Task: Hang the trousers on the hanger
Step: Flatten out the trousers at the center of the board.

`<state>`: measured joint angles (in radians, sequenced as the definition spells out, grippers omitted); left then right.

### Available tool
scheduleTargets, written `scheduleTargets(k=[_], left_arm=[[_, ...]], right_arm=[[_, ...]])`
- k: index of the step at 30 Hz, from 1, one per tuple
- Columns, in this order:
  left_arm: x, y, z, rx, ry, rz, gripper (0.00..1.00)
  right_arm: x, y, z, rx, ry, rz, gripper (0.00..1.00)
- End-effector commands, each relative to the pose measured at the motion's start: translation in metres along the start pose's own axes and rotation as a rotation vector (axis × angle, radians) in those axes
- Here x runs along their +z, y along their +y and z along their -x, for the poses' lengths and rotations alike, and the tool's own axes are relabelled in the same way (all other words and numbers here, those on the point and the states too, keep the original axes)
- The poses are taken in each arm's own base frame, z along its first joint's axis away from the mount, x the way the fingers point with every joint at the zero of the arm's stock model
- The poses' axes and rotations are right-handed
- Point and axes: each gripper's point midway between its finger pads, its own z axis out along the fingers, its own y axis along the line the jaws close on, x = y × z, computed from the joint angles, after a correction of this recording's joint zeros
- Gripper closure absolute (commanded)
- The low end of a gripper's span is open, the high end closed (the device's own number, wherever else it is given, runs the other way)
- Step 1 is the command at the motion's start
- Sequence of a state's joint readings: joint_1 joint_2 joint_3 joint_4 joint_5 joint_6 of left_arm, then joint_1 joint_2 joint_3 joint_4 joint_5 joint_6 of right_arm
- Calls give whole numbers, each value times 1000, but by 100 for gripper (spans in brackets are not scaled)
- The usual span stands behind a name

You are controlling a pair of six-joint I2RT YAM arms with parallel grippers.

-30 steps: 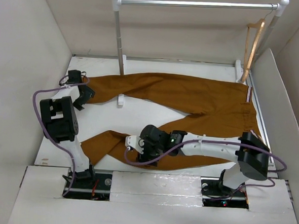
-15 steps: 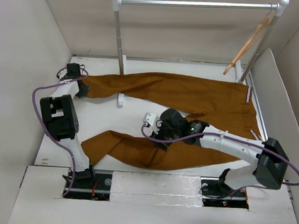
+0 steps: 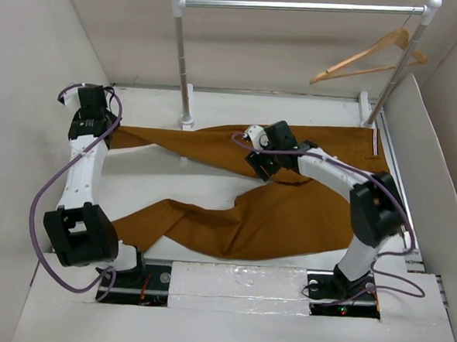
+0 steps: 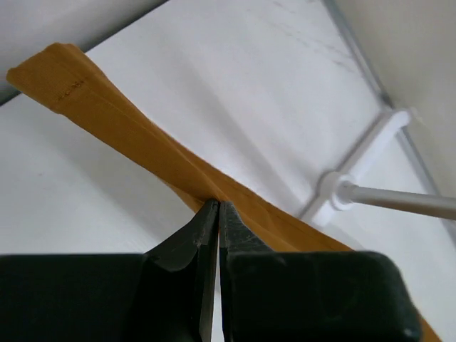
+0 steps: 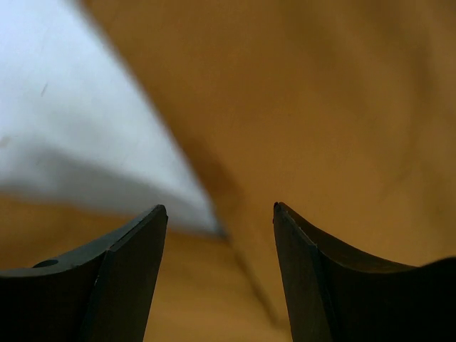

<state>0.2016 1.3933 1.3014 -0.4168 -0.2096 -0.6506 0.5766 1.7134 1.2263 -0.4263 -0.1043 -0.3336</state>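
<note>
2 arms reach over the trousers (image 3: 288, 213), which lie spread across the white table (image 3: 151, 174), waistband to the right. The hanger (image 3: 371, 54) hangs on the silver rail (image 3: 301, 5), well apart from the cloth. From above, the left gripper (image 3: 99, 132) sits at the far leg's end and the right gripper (image 3: 261, 167) hovers near the crotch.

On the left wrist view, the jaws are pressed together, tips pinching the edge of the narrowed leg just short of the cuff.

On the right wrist view, 2 fingers stand wide apart with nothing between them, cloth and a wedge of table beneath.

The step looks like gathering the legs. The right claw should settle onto a fold and close before the left arm lifts any higher, lest the thin left pinch slip.
</note>
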Motion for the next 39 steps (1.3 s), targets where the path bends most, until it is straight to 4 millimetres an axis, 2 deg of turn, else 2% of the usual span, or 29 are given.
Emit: scheduleTargets(k=[1,3,5,6,7,9,10,11,12,13,14,15,16,19,22,23,24,25,26,28,29,31,32,37,38,39], left_arm=[[20,47,-32,80,75,170,100],[27,57,-45,92,98,195,100],[30,74,-76,104,183,218,100],[30,74,-76,104,183,218,100],[30,84,-91,108,217,236,100],[23,86,-100,105,236,209,100],[21,94,-110,114,259,217,94],[17,97,-111,119,264,224,65],[15,101,-108,125,250,246,50],[12,96,-97,127,224,241,36],[8,92,-86,134,193,231,18],[6,89,-72,134,147,237,17],[2,76,-51,120,96,213,17],[1,54,-21,94,22,174,17],[27,50,-25,85,37,198,17],[47,55,-39,97,86,236,17],[58,66,-42,82,113,274,17],[67,62,-42,70,123,279,18],[85,73,-55,77,165,328,19],[99,72,-57,75,176,342,19],[110,76,-66,82,200,365,19],[122,78,-64,77,198,379,19],[133,84,-74,80,222,407,19],[161,84,-86,63,247,431,19],[168,89,-93,71,261,448,20],[172,89,-92,75,257,450,20]], right_arm=[[21,-14,28,-72,-30,-14,33],[33,-21,27,-58,-20,-13,33],[32,-25,18,-10,-13,-3,33],[32,-25,18,-9,-13,-3,33],[32,-24,15,-3,-11,-4,33],[32,-26,6,13,6,-7,33],[34,-25,2,14,19,-2,33],[35,-27,-3,27,32,0,33],[38,-25,-8,31,50,8,33],[38,-24,-10,33,54,11,33],[36,-27,-9,42,39,9,33],[29,-26,-6,41,19,6,33],[25,-25,-6,40,15,7,33],[14,-23,-5,29,11,14,33],[5,-17,1,15,-25,42,35],[3,-14,1,16,-31,54,36],[0,-7,3,5,-41,65,38],[-2,-7,5,2,-51,67,39],[-10,0,9,-7,-70,71,42],[-15,7,11,-17,-86,83,48],[-19,15,11,-25,-98,103,49],[-22,23,11,-34,-105,127,49],[-23,32,12,-44,-107,150,49],[-31,65,11,-77,-111,196,43],[-32,68,11,-73,-109,200,42],[-33,69,11,-66,-111,199,42]])
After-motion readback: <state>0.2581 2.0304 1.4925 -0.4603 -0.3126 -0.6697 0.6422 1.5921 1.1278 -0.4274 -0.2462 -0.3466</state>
